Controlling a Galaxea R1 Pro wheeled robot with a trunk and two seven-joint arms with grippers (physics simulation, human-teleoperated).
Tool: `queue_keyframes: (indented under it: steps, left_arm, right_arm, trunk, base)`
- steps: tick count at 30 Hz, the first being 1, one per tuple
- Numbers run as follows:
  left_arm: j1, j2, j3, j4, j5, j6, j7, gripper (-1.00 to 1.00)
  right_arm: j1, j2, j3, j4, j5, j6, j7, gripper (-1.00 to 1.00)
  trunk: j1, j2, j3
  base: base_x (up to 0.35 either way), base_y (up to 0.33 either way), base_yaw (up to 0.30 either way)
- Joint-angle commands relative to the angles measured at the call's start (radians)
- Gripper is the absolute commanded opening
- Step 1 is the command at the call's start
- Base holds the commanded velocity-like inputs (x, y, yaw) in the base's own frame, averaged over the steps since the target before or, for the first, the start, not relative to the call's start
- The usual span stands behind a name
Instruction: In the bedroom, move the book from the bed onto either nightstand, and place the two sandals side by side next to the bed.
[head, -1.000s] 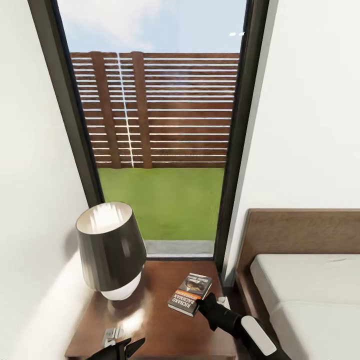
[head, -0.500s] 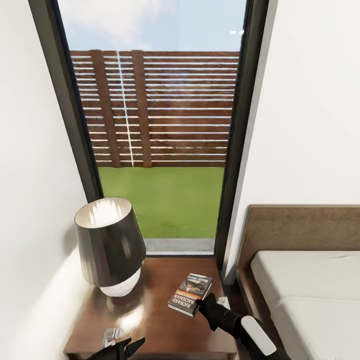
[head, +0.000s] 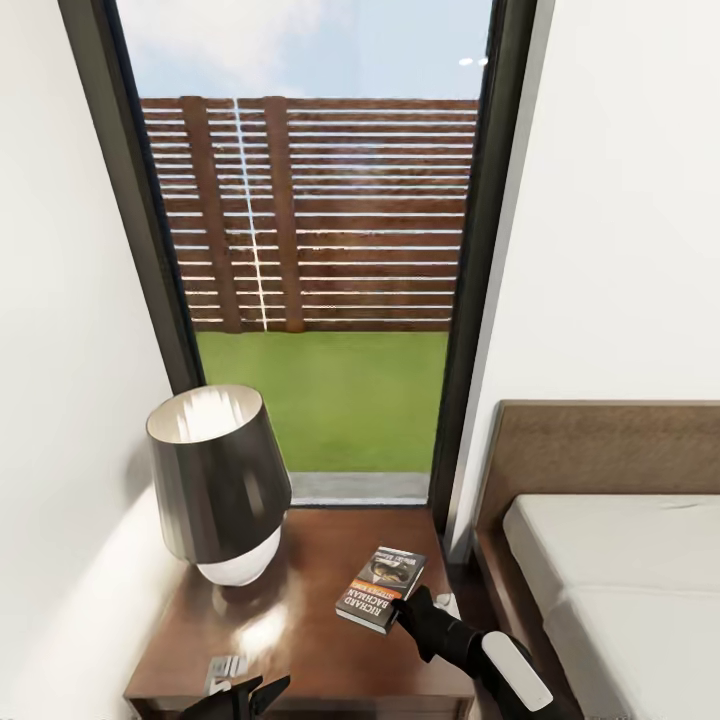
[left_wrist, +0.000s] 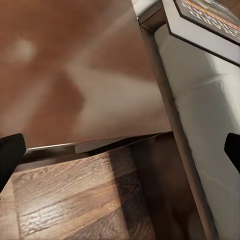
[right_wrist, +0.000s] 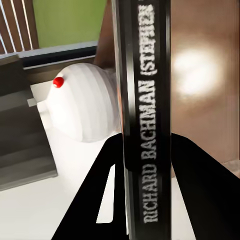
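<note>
While the right arm reaches in from the bed side, its right claw (head: 405, 603) is clamped on the book (head: 381, 588), gripping it at the near corner. The book sits over the right half of the nightstand (head: 300, 640), dark cover up with its orange band and white lettering facing the room; whether its underside is touching the wood or hanging just above it I cannot tell. In the right wrist view the book's spine (right_wrist: 145, 115) runs straight between the two black fingers (right_wrist: 95, 200), which press against it from either side, and the words on the spine can be read.

On the left half of the same surface stands a lamp (head: 215, 485) with a dark, flared shade and a rounded white base, well apart from the book. Just to the right of the nightstand is the bed (head: 610, 560), with its brown headboard against the wall and a pale mattress. Behind the nightstand a tall window (head: 320, 250) looks out on green grass and a slatted wooden fence.

The left claw (head: 240, 690) hangs low at the nightstand's front edge, its fingers spread apart and holding nothing; its wrist view looks along the glossy top toward the mattress, with wooden floor (left_wrist: 75, 200) beneath.
</note>
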Motion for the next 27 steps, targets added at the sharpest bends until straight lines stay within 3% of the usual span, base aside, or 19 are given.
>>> queue_keyframes:
  steps: [1,27]
  left_arm:
    - [-0.001,0.0,0.008,0.0,-0.01,-0.006,-0.003,1.0]
    - [0.0,-0.001,0.008,0.0,-0.01,-0.006,-0.003,1.0]
  right_arm:
    - [-0.001,0.0,0.0,0.0,-0.003,0.002,0.005,-1.0]
    - [-0.001,0.0,0.0,0.0,-0.003,0.002,0.005,-1.0]
  trunk:
    - [0.004,-0.008,-0.004]
    - [0.103,-0.19,-0.086]
  base:
    - [0.0,0.0,0.0]
    - [0.0,0.0,0.0]
